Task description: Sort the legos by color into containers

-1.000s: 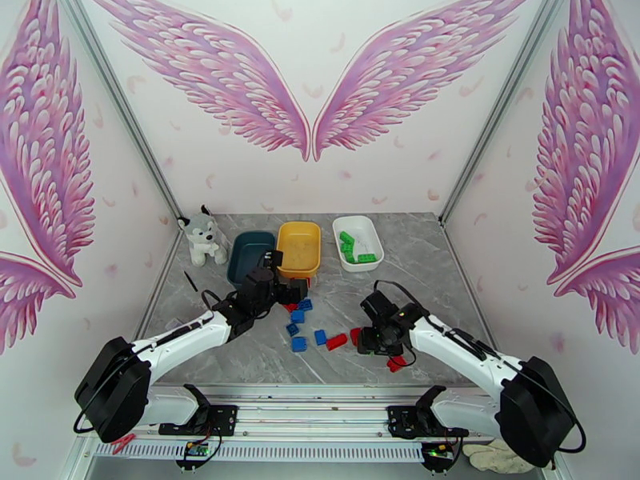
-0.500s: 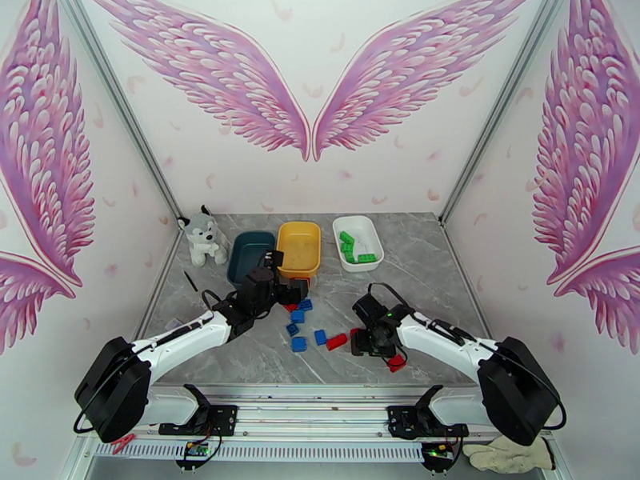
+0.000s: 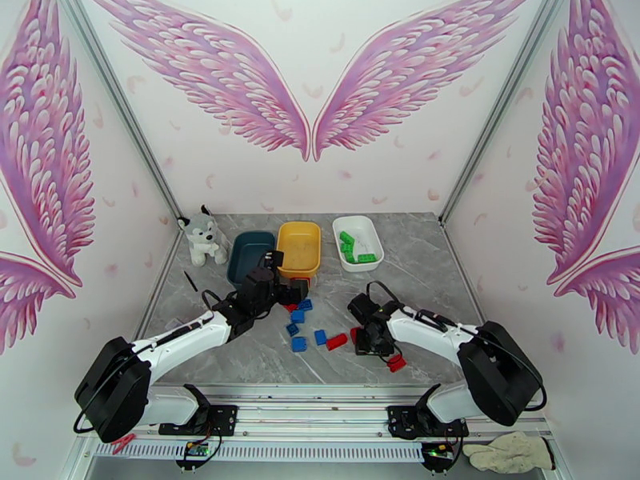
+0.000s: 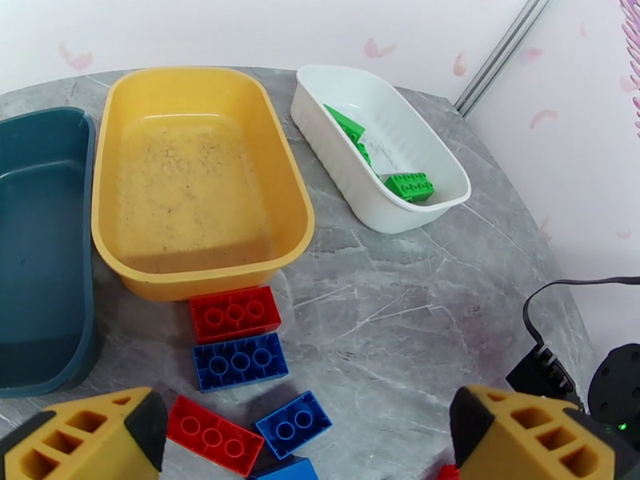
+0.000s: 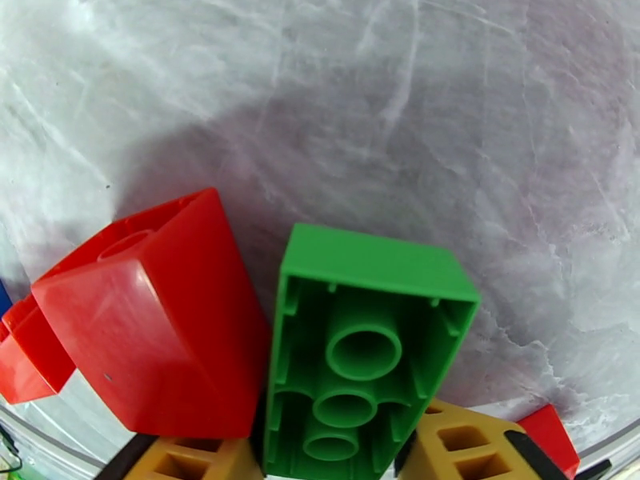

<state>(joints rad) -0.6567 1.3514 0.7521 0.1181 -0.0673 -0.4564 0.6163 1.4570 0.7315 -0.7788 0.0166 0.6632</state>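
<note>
My right gripper (image 5: 336, 458) is shut on a green lego (image 5: 364, 346), held underside up just above the grey table, between the yellow fingers (image 5: 464, 442). A red sloped lego (image 5: 152, 330) leans against its left side. From above, the right gripper (image 3: 362, 339) is low over the table beside a red lego (image 3: 337, 342). My left gripper (image 4: 308, 418) stands open over red (image 4: 234, 312) and blue legos (image 4: 239, 361) in front of the yellow container (image 4: 192, 186). The teal container (image 4: 40, 234) holds nothing visible. The white container (image 4: 392, 138) holds green legos (image 4: 410, 186).
Several blue legos (image 3: 298, 343) lie between the two arms, and a red one (image 3: 395, 362) is near the right forearm. A plush husky (image 3: 200, 238) sits at the back left beside the teal tray. A glove (image 3: 508, 454) lies off the table at the front right.
The right arm has swung left and its jaws have closed on the green lego. The left arm has stayed where it was, still open.
</note>
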